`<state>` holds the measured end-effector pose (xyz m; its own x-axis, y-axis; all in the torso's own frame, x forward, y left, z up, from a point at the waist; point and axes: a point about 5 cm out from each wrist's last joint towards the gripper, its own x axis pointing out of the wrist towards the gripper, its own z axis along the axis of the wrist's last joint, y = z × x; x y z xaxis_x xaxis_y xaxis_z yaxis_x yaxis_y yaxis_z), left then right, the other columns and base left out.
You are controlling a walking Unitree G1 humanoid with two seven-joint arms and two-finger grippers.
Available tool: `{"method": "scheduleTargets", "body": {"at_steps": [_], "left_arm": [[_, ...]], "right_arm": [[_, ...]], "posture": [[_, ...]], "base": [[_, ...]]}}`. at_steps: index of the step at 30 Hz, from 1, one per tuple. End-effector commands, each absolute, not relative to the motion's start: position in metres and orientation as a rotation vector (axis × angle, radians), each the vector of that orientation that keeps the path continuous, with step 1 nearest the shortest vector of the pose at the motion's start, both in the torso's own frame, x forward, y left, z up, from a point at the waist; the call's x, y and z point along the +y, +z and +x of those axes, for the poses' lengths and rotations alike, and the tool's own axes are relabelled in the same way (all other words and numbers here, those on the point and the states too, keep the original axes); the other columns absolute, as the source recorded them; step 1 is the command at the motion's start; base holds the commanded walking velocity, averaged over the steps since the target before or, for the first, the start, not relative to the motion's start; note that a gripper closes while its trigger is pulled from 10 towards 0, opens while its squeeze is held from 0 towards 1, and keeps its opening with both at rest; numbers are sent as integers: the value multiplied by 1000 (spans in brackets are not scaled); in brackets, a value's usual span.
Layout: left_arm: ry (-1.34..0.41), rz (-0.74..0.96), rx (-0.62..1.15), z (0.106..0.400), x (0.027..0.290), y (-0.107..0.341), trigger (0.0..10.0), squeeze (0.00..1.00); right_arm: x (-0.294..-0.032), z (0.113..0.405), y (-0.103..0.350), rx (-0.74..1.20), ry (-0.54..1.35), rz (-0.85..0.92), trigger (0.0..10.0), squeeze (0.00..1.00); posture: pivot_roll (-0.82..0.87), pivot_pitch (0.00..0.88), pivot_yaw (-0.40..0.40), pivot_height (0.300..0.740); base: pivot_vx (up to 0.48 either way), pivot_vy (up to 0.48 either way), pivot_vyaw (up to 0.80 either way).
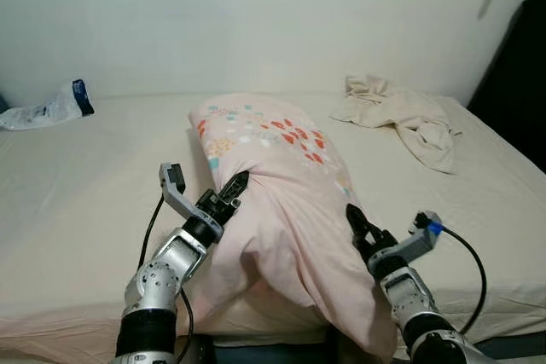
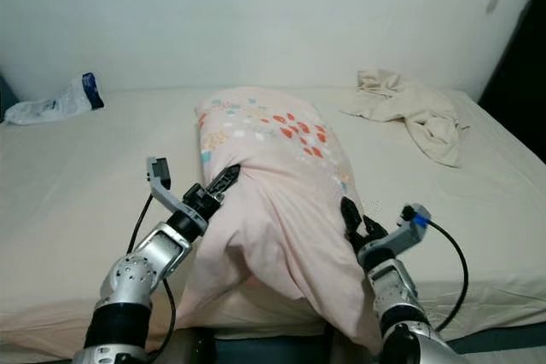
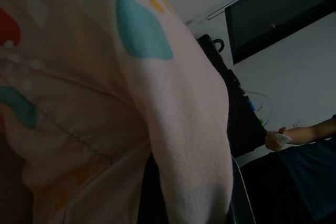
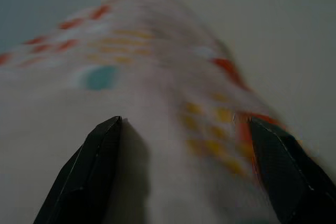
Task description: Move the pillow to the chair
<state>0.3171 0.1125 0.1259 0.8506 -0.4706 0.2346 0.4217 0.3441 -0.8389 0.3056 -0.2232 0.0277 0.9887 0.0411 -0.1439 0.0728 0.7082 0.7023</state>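
While pillow (image 1: pixel 281 185) lies on bed (image 1: pixel 77 185), near end hanging over front edge, both arms flank it — left gripper (image 1: pixel 229 193) pressed to its left side, finger spread unclear; right gripper (image 1: pixel 357 226) at right side, fingers (image 4: pixel 92 174) apart astride fabric. Step: securing two-sided hold. Next — likely squeeze inward, lift clear, turn toward chair

Both tools, left tool (image 2: pixel 223 180) and right tool (image 2: pixel 348 213), seemingly press the pillow's (image 2: pixel 275 185) sides.

Bed (image 1: pixel 77 176) carries pillow (image 1: pixel 281 176); crumpled cloth (image 1: pixel 401 117); plastic bag (image 1: pixel 47 108).
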Motion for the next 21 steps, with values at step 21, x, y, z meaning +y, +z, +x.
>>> {"method": "scheduleTargets", "body": {"at_steps": [21], "left_arm": [[-598,-1072,52,289,120,144,0,0]], "right_arm": [[-179,296,-2,381,-105,1003,10000,0]], "posture": [[220,170,55,545]], "base": [[0,0,0]]}}
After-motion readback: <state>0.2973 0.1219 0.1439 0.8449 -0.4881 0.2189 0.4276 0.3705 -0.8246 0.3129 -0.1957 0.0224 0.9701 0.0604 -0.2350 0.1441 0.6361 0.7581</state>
